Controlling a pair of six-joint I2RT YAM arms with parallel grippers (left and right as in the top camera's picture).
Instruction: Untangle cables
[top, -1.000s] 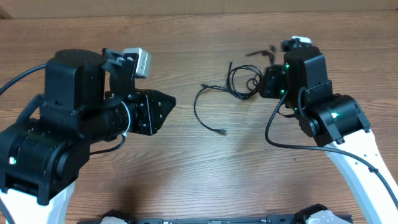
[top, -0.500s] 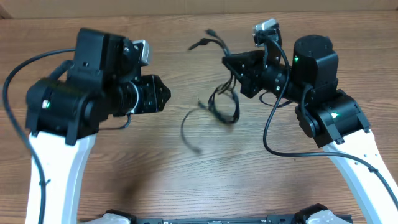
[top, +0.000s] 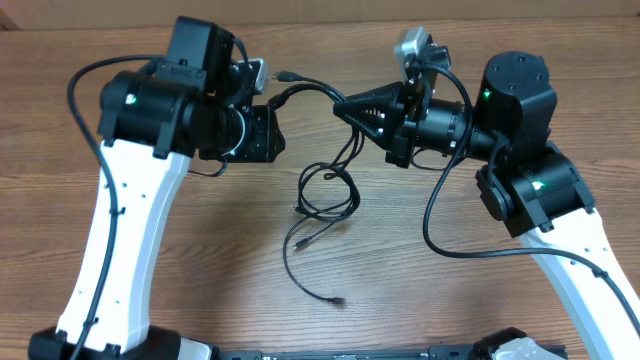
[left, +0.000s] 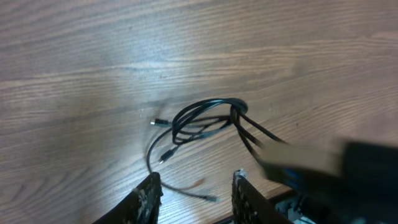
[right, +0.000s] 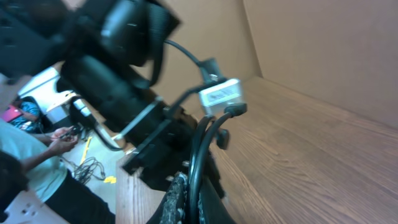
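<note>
**Right tool pinches cable bundle above wooden desk**

Two arms lean in over the brown wooden desk (top: 560, 90), the left arm (top: 130, 200) and the right arm (top: 560, 200) facing each other near its far side. The right tool (top: 342, 106) is clamped tight on the cables (top: 325, 195), with the black strands running up between its fingers in the right wrist view (right: 198, 149). The left tool (left: 196, 183) is partly open with nothing between its fingers, and it sits just above and beside the bundle. From the right tool's tip the thin black cords drop into a loose knotted loop (left: 205, 118) over the middle of the desk, between the two arms. One strand arcs up toward the left arm. A single tail trails toward the near edge and ends in a small plug (top: 338, 300) hanging above the wood.
</note>
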